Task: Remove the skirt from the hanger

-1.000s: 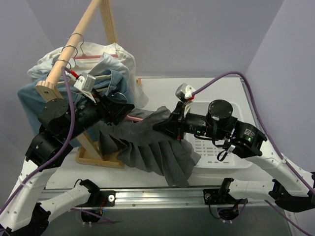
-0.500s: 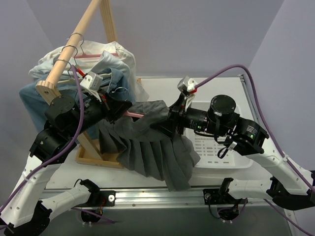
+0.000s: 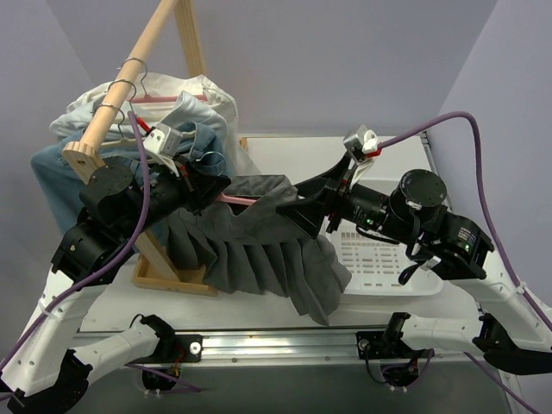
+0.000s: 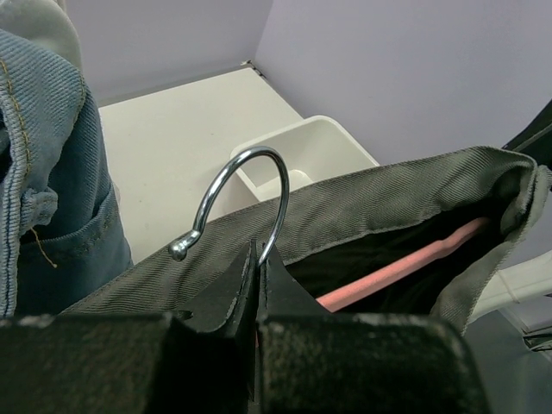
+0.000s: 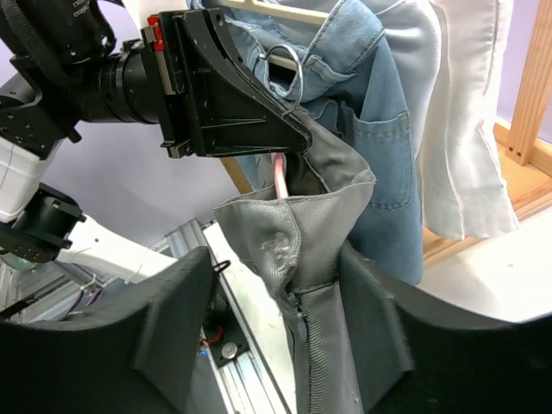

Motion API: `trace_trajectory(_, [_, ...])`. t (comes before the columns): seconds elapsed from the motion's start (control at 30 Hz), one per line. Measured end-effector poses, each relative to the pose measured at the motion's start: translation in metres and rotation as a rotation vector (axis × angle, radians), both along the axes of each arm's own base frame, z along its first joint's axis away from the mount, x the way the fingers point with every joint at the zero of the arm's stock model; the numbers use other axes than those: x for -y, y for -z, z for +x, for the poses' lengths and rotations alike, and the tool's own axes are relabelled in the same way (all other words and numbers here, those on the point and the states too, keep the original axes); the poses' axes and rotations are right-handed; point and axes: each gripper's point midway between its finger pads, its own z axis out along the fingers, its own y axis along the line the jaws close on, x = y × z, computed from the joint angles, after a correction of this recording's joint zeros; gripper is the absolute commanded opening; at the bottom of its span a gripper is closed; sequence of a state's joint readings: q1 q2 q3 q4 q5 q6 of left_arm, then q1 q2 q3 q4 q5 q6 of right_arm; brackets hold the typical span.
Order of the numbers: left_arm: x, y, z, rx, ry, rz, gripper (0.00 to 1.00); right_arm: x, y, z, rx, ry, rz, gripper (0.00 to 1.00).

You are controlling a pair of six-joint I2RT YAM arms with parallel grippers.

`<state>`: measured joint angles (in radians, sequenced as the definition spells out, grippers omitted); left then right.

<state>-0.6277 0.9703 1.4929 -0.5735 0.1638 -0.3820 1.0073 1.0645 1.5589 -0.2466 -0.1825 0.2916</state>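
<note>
The dark grey pleated skirt (image 3: 259,250) hangs on the pink hanger (image 3: 235,199), held level over the table between the two arms. My left gripper (image 3: 211,185) is shut on the hanger's silver wire hook (image 4: 280,194), pinching its stem. The pink bar (image 4: 405,267) shows inside the open waistband (image 4: 388,198). My right gripper (image 5: 280,310) is open at the waistband's far end. That end of the skirt (image 5: 302,250) stands loose between the spread fingers and leans toward the right-hand finger (image 5: 379,328).
A wooden rack (image 3: 142,56) at the back left carries a light blue denim garment (image 3: 52,177) and a white shirt (image 3: 207,95) on other hangers. Its base frame (image 3: 172,276) lies under the skirt's left side. A white basket (image 3: 379,259) sits below my right arm.
My left gripper closed on the hanger hook. My right gripper opened off the waistband and its arm drew back to the right. The skirt stayed on the hanger.
</note>
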Motion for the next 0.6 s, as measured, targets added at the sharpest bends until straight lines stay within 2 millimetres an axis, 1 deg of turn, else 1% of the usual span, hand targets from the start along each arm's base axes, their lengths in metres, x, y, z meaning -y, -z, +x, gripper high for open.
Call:
trace_trajectory(0.07, [0.000,0.000,0.000,0.001,0.000,0.000,0.02,0.000,-0.001,0.001,0.002,0.008,0.002,0.48])
trace_trajectory(0.17, [0.000,0.000,0.000,0.001,0.000,0.000,0.02,-0.001,-0.005,0.004,0.005,0.013,0.005,0.29])
trace_trajectory(0.2, [0.000,0.000,0.000,0.001,0.000,0.000,0.02,-0.003,-0.005,0.005,0.004,0.015,0.004,0.05])
trace_trajectory(0.23, [0.000,0.000,0.000,0.002,0.000,0.000,0.02,-0.004,-0.004,0.006,0.007,0.015,0.000,0.00])
trace_trajectory(0.33, [-0.001,-0.001,0.001,0.003,-0.008,0.000,0.02,-0.007,0.000,0.009,-0.008,0.025,-0.008,0.00])
trace_trajectory(0.43, [-0.003,-0.001,0.003,0.004,-0.027,0.001,0.02,-0.004,0.000,0.012,-0.011,0.050,-0.009,0.00])
trace_trajectory(0.5, [-0.005,-0.002,0.005,0.007,-0.040,-0.001,0.02,0.004,-0.001,0.013,-0.009,0.075,-0.003,0.00])
trace_trajectory(0.6, [-0.006,-0.007,0.007,0.023,-0.055,-0.014,0.02,0.029,0.000,0.008,-0.008,0.130,0.002,0.00])
